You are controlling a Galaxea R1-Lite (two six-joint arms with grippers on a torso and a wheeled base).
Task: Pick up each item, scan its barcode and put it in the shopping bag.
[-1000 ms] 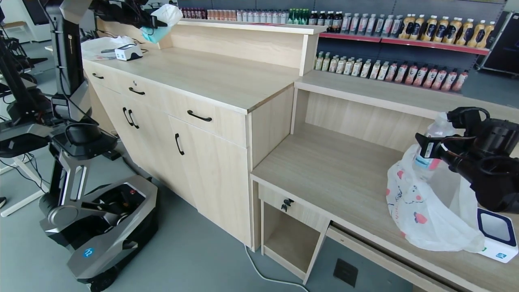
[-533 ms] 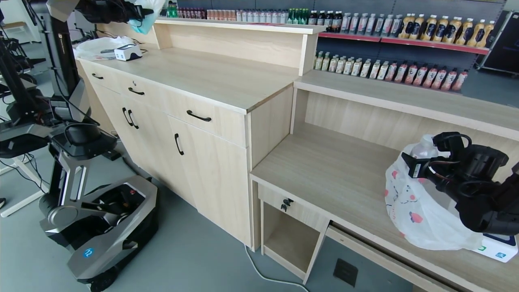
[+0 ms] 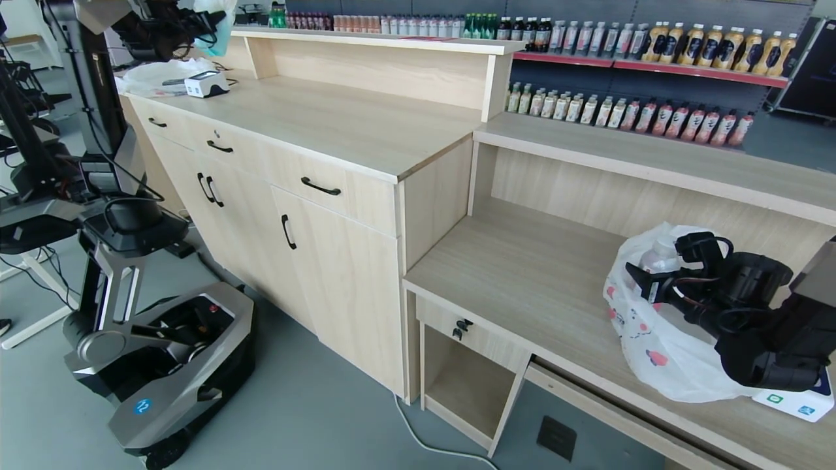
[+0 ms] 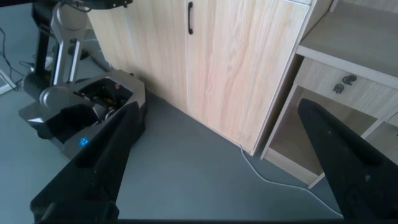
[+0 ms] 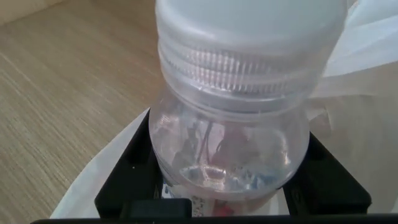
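Observation:
My right gripper (image 3: 646,279) is shut on a clear plastic bottle (image 3: 655,256) with a white cap, and holds it down in the mouth of the white shopping bag (image 3: 653,356) with red prints. The bag lies on the low wooden counter (image 3: 535,281). In the right wrist view the bottle (image 5: 233,130) stands upright between the black fingers (image 5: 127,180), with the bag's plastic (image 5: 370,43) around it. A white barcode scanner (image 3: 793,403) sits just right of the bag, partly hidden by my arm. My left gripper (image 4: 211,155) hangs open over the grey floor, nothing between its fingers.
A tall wooden cabinet (image 3: 326,130) stands left of the low counter. Shelves of drink bottles (image 3: 627,111) line the back wall. Another robot (image 3: 150,352) stands on the floor at the left. A white cable (image 4: 273,180) runs along the floor by the cabinet.
My right gripper has come down and to the left with the bottle, from above the bag into its mouth. The bag has shifted slightly left.

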